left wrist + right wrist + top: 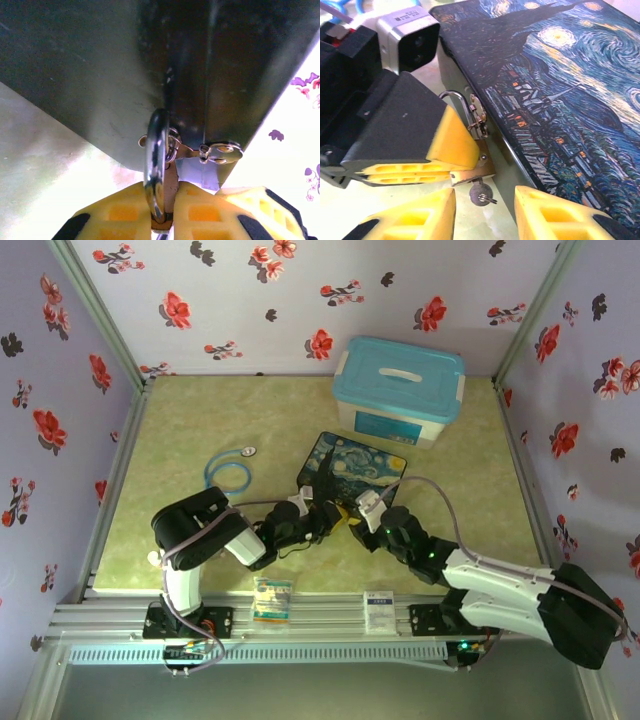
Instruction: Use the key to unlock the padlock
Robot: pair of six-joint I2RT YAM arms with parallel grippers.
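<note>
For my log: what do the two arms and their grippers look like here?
Both arms, left arm and right arm, have black joints and white link shells, each trailed by a grey cable. The left gripper and right gripper have black bodies and yellow, hollow-ribbed fingers. A silver boxy camera sits on the left wrist.

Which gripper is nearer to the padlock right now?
Left. The left gripper is clamped on the padlock itself. The right gripper sits open just short of it, its fingers on either side of the key that sticks out of the padlock.
</note>
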